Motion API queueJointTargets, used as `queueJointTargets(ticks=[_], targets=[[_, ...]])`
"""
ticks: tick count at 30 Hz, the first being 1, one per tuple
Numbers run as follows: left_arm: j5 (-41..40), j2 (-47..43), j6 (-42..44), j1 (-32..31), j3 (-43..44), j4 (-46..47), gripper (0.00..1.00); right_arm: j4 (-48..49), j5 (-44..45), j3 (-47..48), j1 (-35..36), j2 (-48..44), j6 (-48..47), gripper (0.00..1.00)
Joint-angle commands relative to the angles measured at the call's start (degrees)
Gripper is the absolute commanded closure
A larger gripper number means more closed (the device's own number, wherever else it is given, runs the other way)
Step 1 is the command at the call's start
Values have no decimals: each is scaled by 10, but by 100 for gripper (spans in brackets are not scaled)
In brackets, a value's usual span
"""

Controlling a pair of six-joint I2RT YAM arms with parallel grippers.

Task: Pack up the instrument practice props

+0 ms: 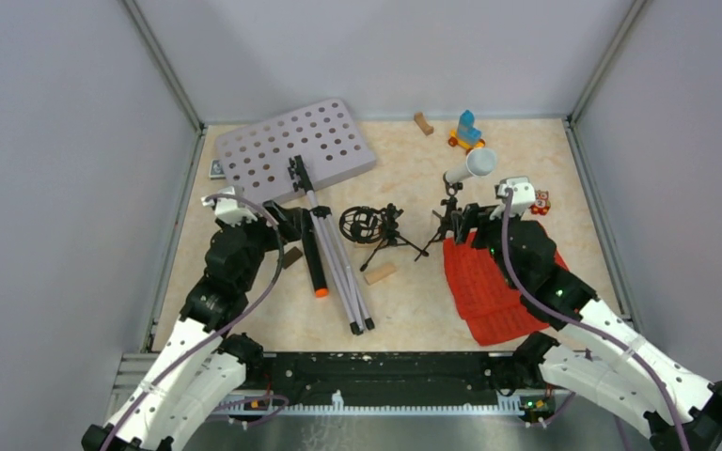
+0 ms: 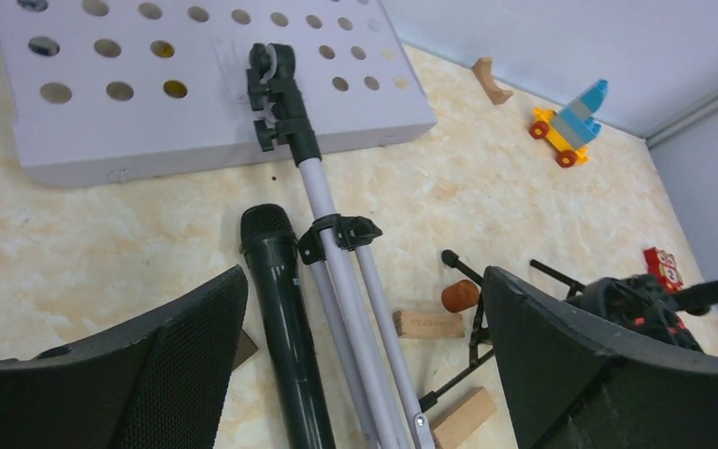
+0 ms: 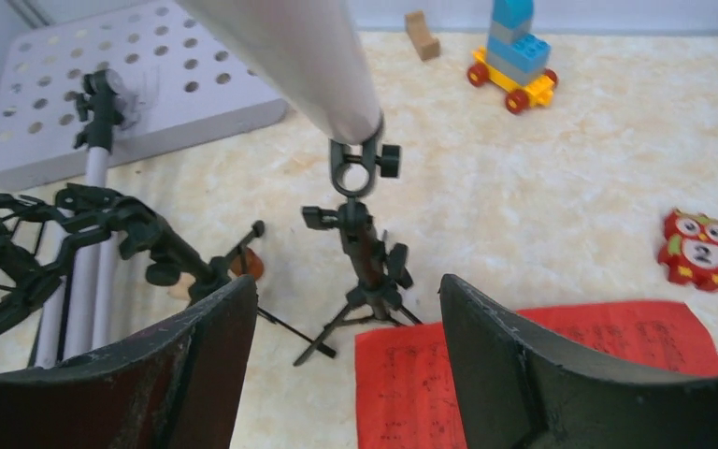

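The grey perforated plate (image 1: 296, 150) lies flat at the back left, and its silver tripod (image 1: 338, 263) stretches toward me. The black microphone (image 1: 312, 258), orange end nearest me, lies beside the legs. My left gripper (image 1: 287, 224) is open and empty above the microphone (image 2: 280, 309) and the tripod legs (image 2: 341, 281). The shock mount (image 1: 362, 225) stands on its small black tripod at the centre. The white tube (image 1: 470, 167) sits in a clamp on another small tripod (image 3: 365, 271). My right gripper (image 3: 348, 285) is open and empty over the far edge of the red pages (image 1: 489, 282).
Small wooden blocks lie at the centre (image 1: 381, 272), by the tripod legs (image 2: 427, 324) and at the back (image 1: 423, 123). A blue-and-orange toy car (image 1: 467, 132) stands at the back right. A red owl tile (image 3: 701, 248) lies behind the pages. Grey walls enclose the table.
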Motion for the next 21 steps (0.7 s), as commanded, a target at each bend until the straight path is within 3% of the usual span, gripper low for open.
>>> queueJointTargets(ticks=[1,6,12,17,21], targets=[[60,-22,75,0,19,55,1,220,-87,-39,-14,-2,-81,29],[162,-10,141,0,21,138,1,411,-72,-92,-14,11,-148,31],[285,55,188,-2,67,181,1,494,-9,-80,-22,72,-173,35],[297,105,193,-33,117,186,1,544,-54,-68,-45,112,-171,37],[255,155,213,-108,151,194,1,577,-85,-56,-52,132,-187,42]])
